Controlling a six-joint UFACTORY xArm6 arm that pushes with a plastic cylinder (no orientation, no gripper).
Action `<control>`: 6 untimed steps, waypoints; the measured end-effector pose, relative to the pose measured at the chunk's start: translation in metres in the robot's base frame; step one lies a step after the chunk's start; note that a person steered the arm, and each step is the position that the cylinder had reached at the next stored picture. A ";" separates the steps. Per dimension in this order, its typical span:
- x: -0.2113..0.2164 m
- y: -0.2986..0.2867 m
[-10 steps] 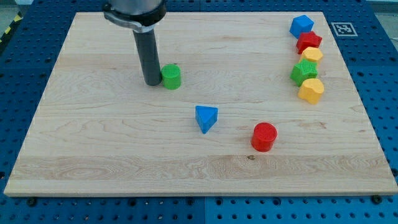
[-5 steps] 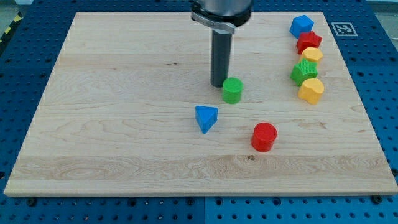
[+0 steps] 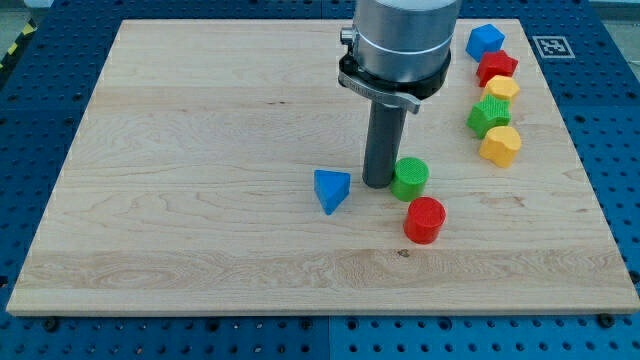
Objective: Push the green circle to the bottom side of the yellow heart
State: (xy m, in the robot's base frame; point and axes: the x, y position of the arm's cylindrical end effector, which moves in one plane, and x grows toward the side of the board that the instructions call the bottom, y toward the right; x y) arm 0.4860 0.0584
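Note:
The green circle (image 3: 409, 178) stands right of the board's middle, just above the red circle (image 3: 425, 219) and a small gap from it. My tip (image 3: 378, 185) touches the green circle's left side. Two yellow blocks stand in a column near the view's right edge: the lower one (image 3: 501, 145) and the upper one (image 3: 503, 88). I cannot tell which of them is the heart. The green circle lies to the lower left of the lower yellow block, well apart from it.
A blue triangle (image 3: 331, 189) lies left of my tip. The right-hand column also holds a blue block (image 3: 485, 41), a red block (image 3: 497, 67) and a ridged green block (image 3: 488, 116). The wooden board (image 3: 200, 240) ends at blue pegboard.
My tip has pushed the green circle from the upper left of the board rightward and downward. It now stands close above the red circle. The other blocks have not moved.

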 end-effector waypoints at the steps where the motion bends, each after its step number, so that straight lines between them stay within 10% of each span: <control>1: 0.005 0.004; 6: 0.015 0.115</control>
